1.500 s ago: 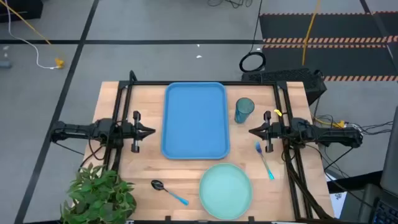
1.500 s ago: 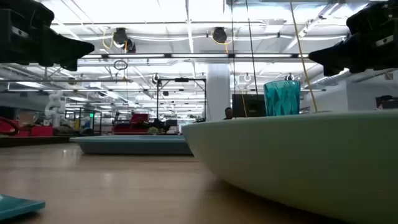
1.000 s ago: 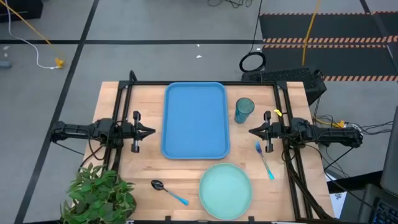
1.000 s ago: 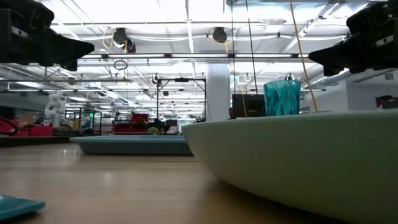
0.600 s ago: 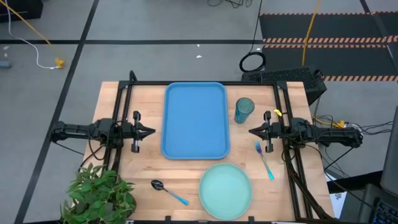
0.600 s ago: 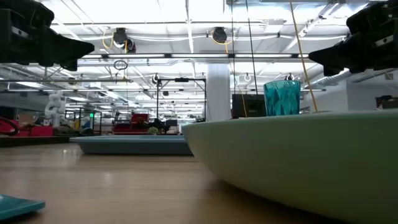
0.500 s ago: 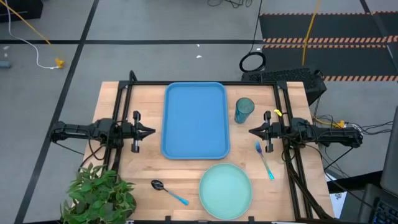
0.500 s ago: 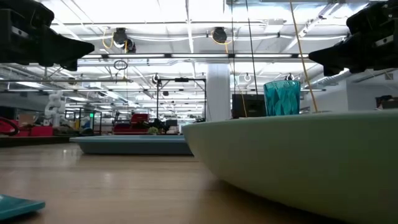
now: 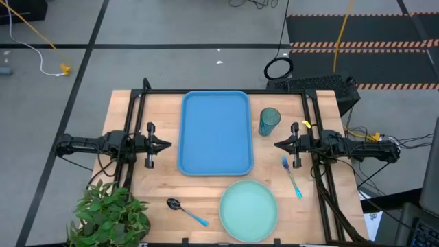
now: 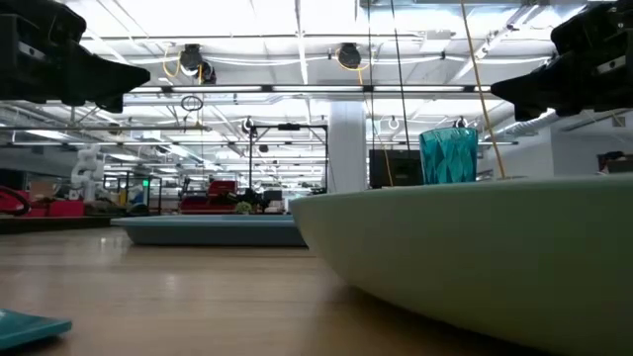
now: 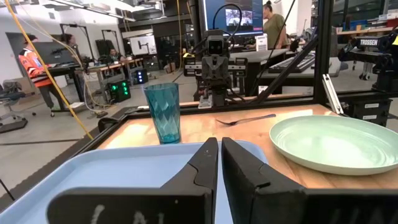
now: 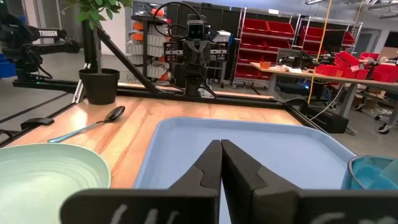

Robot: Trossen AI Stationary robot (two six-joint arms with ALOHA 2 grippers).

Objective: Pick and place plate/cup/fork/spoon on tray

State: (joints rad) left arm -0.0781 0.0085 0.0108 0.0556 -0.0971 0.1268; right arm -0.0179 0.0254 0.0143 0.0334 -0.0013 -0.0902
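The blue tray (image 9: 215, 132) lies flat at the table's middle, far half. The mint-green plate (image 9: 249, 209) lies on the wood at the near edge. The teal cup (image 9: 269, 121) stands upright right of the tray. The blue fork (image 9: 291, 175) lies right of the plate. The spoon (image 9: 185, 210) lies left of the plate, its dark bowl toward the left. My left gripper (image 9: 169, 145) hovers shut and empty left of the tray, and my right gripper (image 9: 277, 145) hovers shut and empty right of the tray, near the cup.
A potted green plant (image 9: 113, 214) stands at the table's near left corner. A black frame (image 9: 226, 91) runs along the table's far edge and sides. Bare wood (image 9: 161, 182) lies between the tray and the spoon.
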